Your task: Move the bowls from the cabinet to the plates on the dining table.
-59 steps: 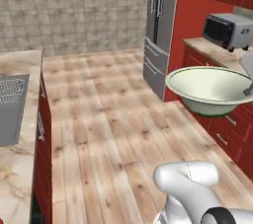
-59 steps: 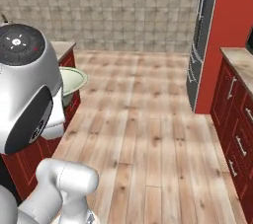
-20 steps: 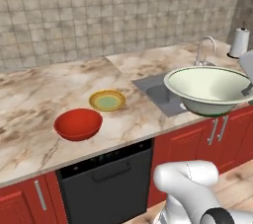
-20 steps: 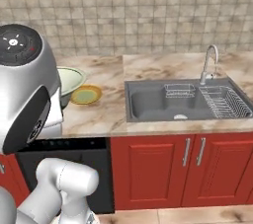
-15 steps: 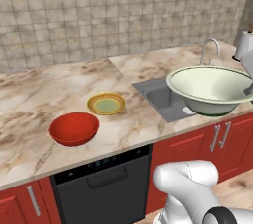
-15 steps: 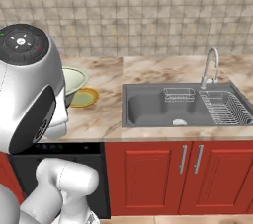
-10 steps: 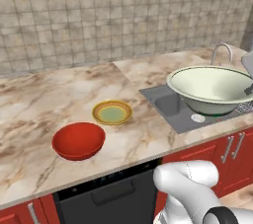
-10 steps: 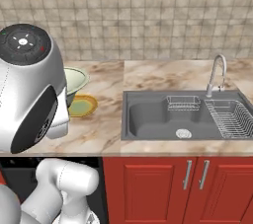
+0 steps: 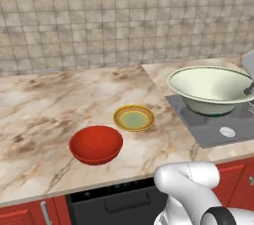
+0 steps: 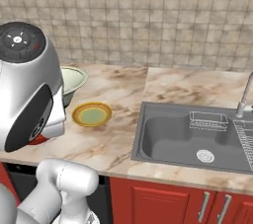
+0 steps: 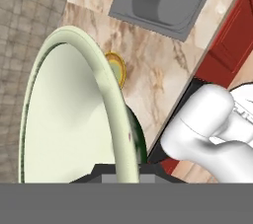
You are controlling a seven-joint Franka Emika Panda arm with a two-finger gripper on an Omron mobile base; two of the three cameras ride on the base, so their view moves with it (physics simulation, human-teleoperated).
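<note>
The robot's gripper [image 11: 127, 168] is pinched tight on the rim of the round cream-white bowl with a dark green foot [image 9: 211, 89], holding it up in the air to the left of the grey steel sink [image 10: 195, 141]. The shiny red bowl [image 9: 96, 144] sits on the beige marble counter [image 9: 39, 115]. Just beside it lies the yellow-rimmed plate with a pale green middle [image 9: 134, 118].
</note>
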